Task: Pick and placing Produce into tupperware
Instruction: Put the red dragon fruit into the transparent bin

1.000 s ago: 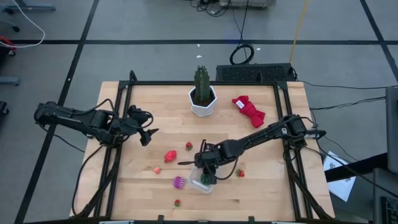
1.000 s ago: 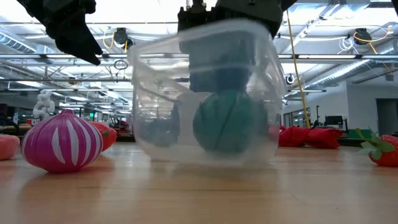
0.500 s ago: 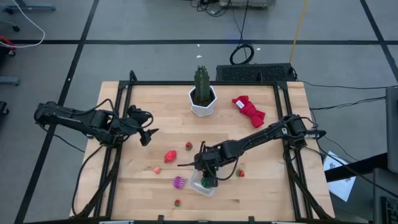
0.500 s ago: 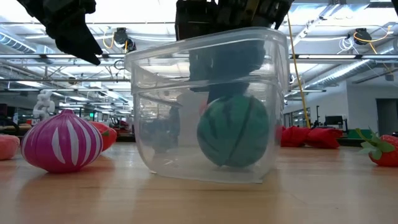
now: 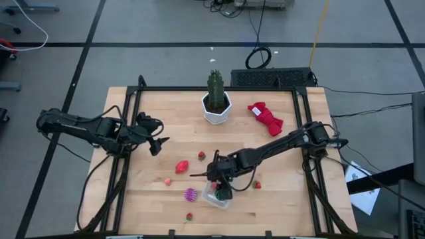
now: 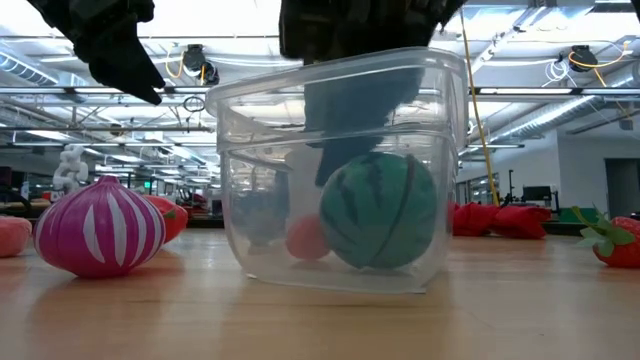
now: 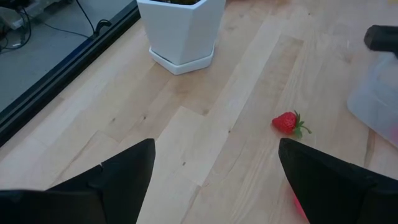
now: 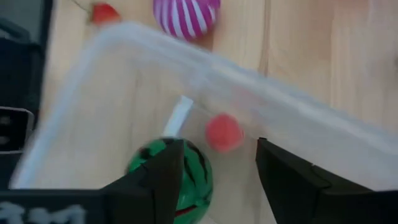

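The clear tupperware (image 6: 240,120) stands on the table near its front edge, also seen from above (image 5: 211,198). On its floor lie a green striped ball (image 6: 380,212) and a small red piece (image 6: 307,240), both in the right wrist view too: ball (image 8: 186,177), red piece (image 8: 224,132). My right gripper (image 8: 221,186) hangs open over the tupperware, fingers dipping into its top (image 6: 360,95), nothing between them. My left gripper (image 7: 214,180) waits open at the table's left (image 5: 157,143). A purple striped piece (image 6: 100,225) rests left of the tupperware.
Loose produce lies around: a larger red piece (image 5: 181,166), a strawberry (image 5: 202,156), a pink bit (image 5: 168,181), a red bit (image 5: 189,216), another strawberry (image 5: 256,184). A cactus in a white pot (image 5: 216,103) and a red cloth bundle (image 5: 265,116) stand at the far side.
The tupperware, blurred and shifting a second ago, has settled on the table. A small red piece that did not show before now lies on its floor beside the green striped ball. My right gripper has stayed over the tupperware.
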Robot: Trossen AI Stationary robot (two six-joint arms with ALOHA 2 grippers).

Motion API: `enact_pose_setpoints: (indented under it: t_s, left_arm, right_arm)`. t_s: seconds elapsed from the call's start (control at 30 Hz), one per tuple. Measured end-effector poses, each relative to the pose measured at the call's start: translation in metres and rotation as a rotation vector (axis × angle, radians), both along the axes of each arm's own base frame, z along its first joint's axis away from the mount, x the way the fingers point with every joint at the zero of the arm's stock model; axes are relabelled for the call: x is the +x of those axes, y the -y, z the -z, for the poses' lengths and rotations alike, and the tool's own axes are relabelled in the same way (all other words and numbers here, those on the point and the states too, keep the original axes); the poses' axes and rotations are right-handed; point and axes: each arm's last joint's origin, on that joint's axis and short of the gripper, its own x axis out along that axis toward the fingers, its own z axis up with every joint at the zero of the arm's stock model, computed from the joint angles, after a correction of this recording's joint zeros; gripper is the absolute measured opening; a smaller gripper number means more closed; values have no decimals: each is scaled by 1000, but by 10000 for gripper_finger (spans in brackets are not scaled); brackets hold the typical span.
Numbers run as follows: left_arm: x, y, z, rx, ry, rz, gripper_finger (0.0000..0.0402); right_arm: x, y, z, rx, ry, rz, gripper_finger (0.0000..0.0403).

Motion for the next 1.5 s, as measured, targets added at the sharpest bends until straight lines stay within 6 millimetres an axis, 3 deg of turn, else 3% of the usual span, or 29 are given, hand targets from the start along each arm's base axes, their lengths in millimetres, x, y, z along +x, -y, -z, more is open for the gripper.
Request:
enact_pose_setpoints:
  t_s: [0.37, 0.63, 0.9, 1.03, 1.2, 1.37, 1.5]
  left_arm:
    - [0, 0, 0, -1, 1, -1, 349]
    - [3, 3, 1, -9, -1, 13, 349]
    - [45, 24, 17, 34, -10, 121, 349]
    - [75, 37, 36, 84, -37, 188, 349]
    - [99, 43, 67, 76, -108, 167, 349]
    - [100, 42, 90, -96, -241, 134, 349]
    - [92, 40, 96, -225, -323, 46, 349]
  right_arm:
    - [-16, -6, -49, 66, 117, -67, 196]
    - [-53, -15, -101, -7, 216, -92, 196]
    - [-97, -23, -146, -177, 401, -75, 196]
    - [-114, -21, -151, -185, 432, -79, 196]
    - [-126, -14, -142, -184, 432, -73, 196]
    - [-134, -9, -128, -194, 413, -71, 196]
    - [-138, -5, -119, -201, 404, -71, 196]
